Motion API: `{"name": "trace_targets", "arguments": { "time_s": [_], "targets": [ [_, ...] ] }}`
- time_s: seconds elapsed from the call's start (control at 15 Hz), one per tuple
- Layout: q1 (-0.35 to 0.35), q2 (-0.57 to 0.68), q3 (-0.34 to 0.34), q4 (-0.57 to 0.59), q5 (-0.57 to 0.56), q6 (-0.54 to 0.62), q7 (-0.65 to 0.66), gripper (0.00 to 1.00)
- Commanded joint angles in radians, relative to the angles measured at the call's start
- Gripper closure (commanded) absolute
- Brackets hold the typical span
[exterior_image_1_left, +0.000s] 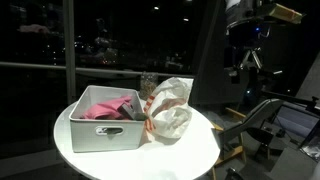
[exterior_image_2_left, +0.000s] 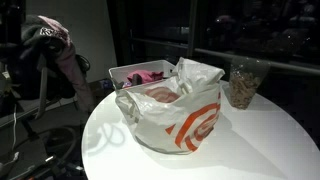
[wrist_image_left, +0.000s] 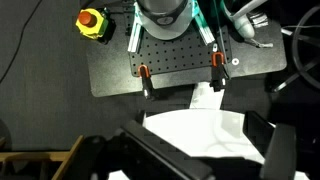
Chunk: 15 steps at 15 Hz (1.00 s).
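Note:
My gripper (exterior_image_1_left: 245, 64) hangs high up at the right of an exterior view, well away from the round white table (exterior_image_1_left: 205, 150), with its fingers apart and nothing between them. In the wrist view the dark fingers (wrist_image_left: 190, 152) frame the white table top (wrist_image_left: 190, 130) far below. On the table stand a grey bin (exterior_image_1_left: 105, 132) holding pink cloth (exterior_image_1_left: 112, 108), a white plastic bag with an orange-red logo (exterior_image_1_left: 168, 115) and a glass jar (exterior_image_1_left: 148, 84). The bag (exterior_image_2_left: 172, 112), bin (exterior_image_2_left: 125, 72) and jar (exterior_image_2_left: 241, 86) also show in an exterior view; the gripper is out of that view.
The robot's black base plate (wrist_image_left: 170, 62) with a yellow emergency-stop button (wrist_image_left: 91, 21) lies beside the table. Dark windows (exterior_image_1_left: 110, 40) stand behind it. A chair draped with clothes (exterior_image_2_left: 50, 50) is beside the table, and dark equipment (exterior_image_1_left: 275, 125) sits under the arm.

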Motion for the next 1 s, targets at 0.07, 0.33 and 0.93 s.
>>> {"name": "trace_targets", "arguments": {
  "time_s": [0.07,0.33,0.93],
  "targets": [
    [0.002,-0.001,-0.002,0.006,-0.001,-0.001,0.001,0.0],
    [0.002,0.034,-0.01,0.028,0.002,-0.007,-0.016,0.0],
    [0.054,0.523,-0.018,0.393,0.058,0.069,-0.193,0.0]
  ]
}}
